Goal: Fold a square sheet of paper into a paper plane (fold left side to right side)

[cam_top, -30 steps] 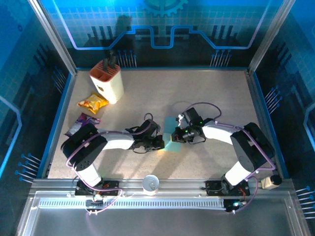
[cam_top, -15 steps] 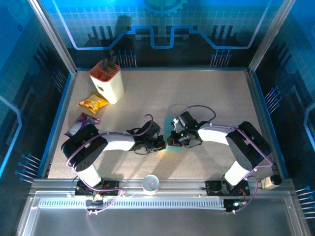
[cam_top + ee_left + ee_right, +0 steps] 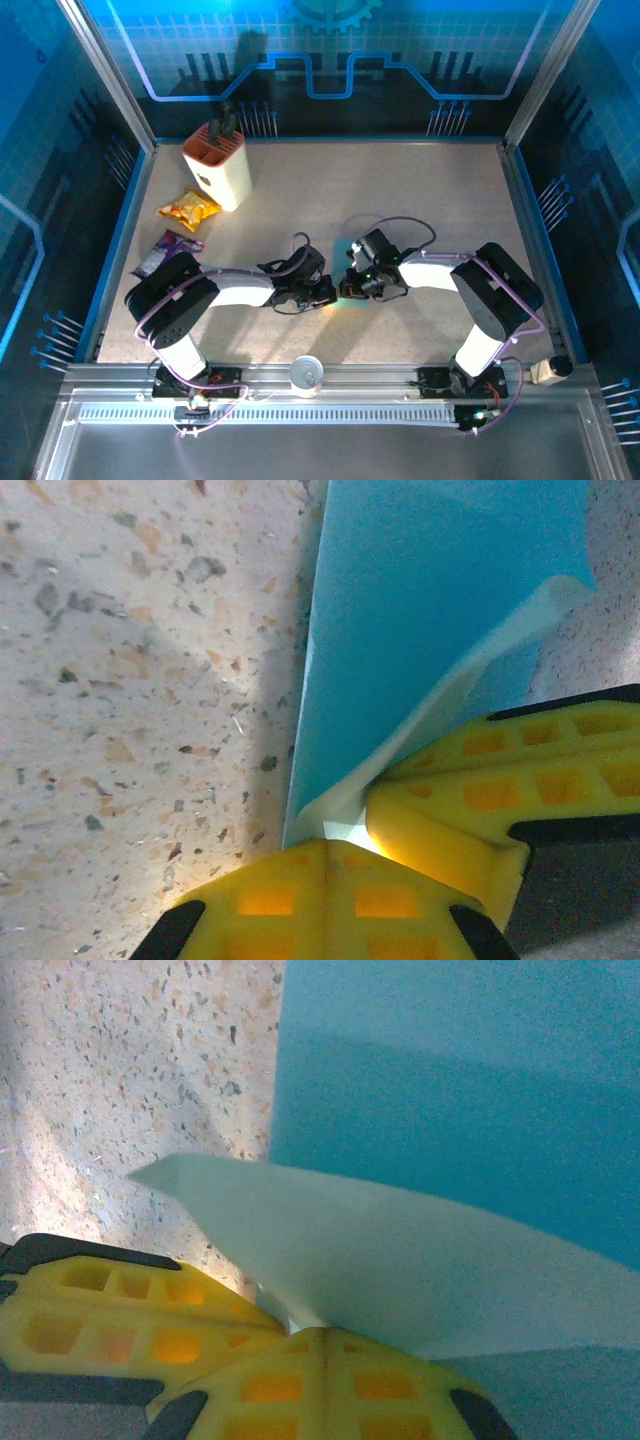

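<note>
Both arms are seen reaching inward and meeting near the middle of the speckled surface [image 3: 440,190].

The square sheet of paper [image 3: 430,600] is found there, lying mostly flat between the two wrists. One near portion is raised as a pale curled flap [image 3: 420,1260].

Left pincer [image 3: 328,292]: jaws closed with the sheet between them. The tips are set on the surface at the sheet's near left corner, touching the right pincer.

Right pincer [image 3: 350,284]: jaws closed. The raised flap is seen coming out from its tips, so it is recorded as nipped on the sheet's edge.

A cream knife block [image 3: 217,165] is noted at the far left. A yellow snack packet [image 3: 188,209] and a purple snack packet [image 3: 165,250] lie nearer, well apart from the sheet.
</note>
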